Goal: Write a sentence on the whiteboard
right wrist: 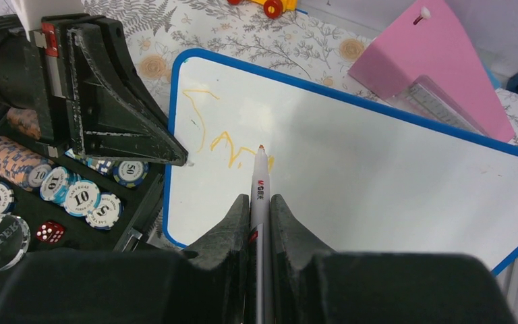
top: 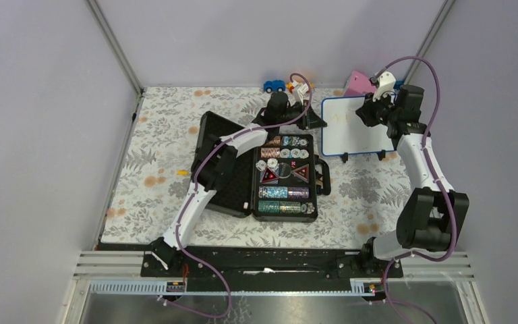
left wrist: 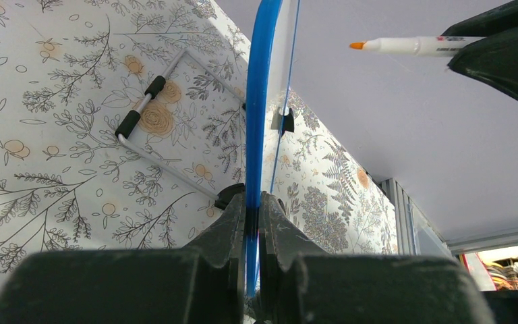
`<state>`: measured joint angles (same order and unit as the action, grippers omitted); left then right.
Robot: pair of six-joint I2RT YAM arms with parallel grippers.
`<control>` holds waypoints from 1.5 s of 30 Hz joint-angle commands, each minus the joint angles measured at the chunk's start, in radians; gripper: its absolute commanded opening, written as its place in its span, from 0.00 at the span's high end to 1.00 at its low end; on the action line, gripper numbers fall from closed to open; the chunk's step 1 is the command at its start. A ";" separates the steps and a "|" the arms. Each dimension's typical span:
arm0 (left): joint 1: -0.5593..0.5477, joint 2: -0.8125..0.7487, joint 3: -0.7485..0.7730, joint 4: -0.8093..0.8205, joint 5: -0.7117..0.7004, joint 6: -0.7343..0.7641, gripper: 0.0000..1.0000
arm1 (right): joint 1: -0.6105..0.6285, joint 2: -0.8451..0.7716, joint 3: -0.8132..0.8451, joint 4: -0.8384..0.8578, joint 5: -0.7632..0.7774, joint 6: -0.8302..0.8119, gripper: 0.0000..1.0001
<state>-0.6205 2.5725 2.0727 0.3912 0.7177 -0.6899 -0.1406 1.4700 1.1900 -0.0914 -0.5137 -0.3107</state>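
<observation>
The whiteboard (top: 351, 128) stands tilted at the back right, blue-framed. My left gripper (left wrist: 253, 202) is shut on its left frame edge (left wrist: 256, 101); the right wrist view shows that gripper's fingertips (right wrist: 175, 156) at the board's left rim. My right gripper (right wrist: 261, 202) is shut on a white marker (right wrist: 260, 182) with an orange tip, pointed at the whiteboard (right wrist: 378, 182). The sentence (right wrist: 206, 128) is a few pale yellow-orange strokes at the upper left, ending near the tip. In the left wrist view the marker (left wrist: 411, 46) hangs slightly off the board's face.
An open black case (top: 226, 169) holding poker chips (top: 283, 192) and red dice lies left of the board, under my left arm. A pink wedge (top: 359, 82) stands behind the board; toy cars (top: 274, 86) sit at the back edge. A white wire bracket (left wrist: 155, 88) lies on the floral cloth.
</observation>
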 commanded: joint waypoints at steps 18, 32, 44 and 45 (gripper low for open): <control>-0.008 0.002 -0.001 0.023 0.025 -0.011 1.00 | -0.004 0.093 0.029 0.067 0.019 0.001 1.00; -0.008 0.002 -0.001 0.023 0.028 -0.009 1.00 | -0.004 0.130 0.046 0.082 0.024 0.008 1.00; -0.008 0.001 -0.002 0.021 0.029 -0.005 1.00 | -0.004 0.136 0.086 0.082 0.024 0.034 1.00; -0.008 0.001 -0.003 0.020 0.029 -0.005 1.00 | -0.004 0.136 0.088 0.081 0.022 0.033 1.00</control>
<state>-0.6205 2.5725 2.0727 0.3916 0.7189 -0.6899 -0.1406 1.5929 1.2263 -0.0551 -0.5056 -0.2852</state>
